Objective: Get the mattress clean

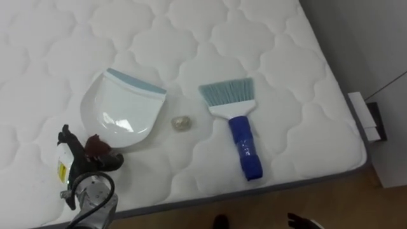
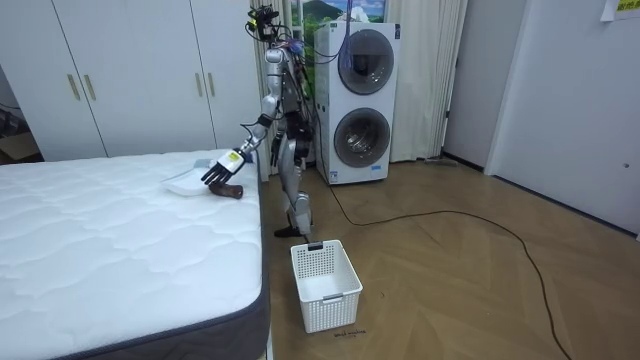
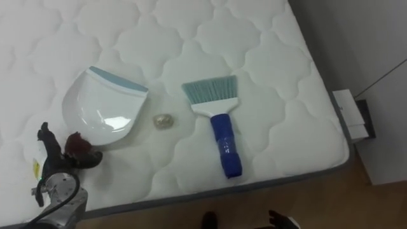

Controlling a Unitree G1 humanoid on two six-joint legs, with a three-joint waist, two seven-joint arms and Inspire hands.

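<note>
A white dustpan (image 1: 124,108) with a grey-blue lip lies on the white quilted mattress (image 1: 286,76). Its dark brown handle (image 1: 103,154) points toward the near edge. To its right lies a small crumpled scrap (image 1: 182,122), then a brush (image 1: 240,130) with teal bristles and a blue handle. My left hand (image 1: 71,147) hovers over the dustpan's handle, fingers straight and holding nothing. In the room view that hand (image 2: 218,172) reaches over the bed's edge beside the dustpan (image 2: 190,181).
I stand at the bed's side, next to stacked washing machines (image 2: 360,100). A white laundry basket (image 2: 325,283) sits on the wooden floor near the bed's corner. A white box (image 1: 365,114) stands off the mattress's right edge. White wardrobes (image 2: 130,75) line the back wall.
</note>
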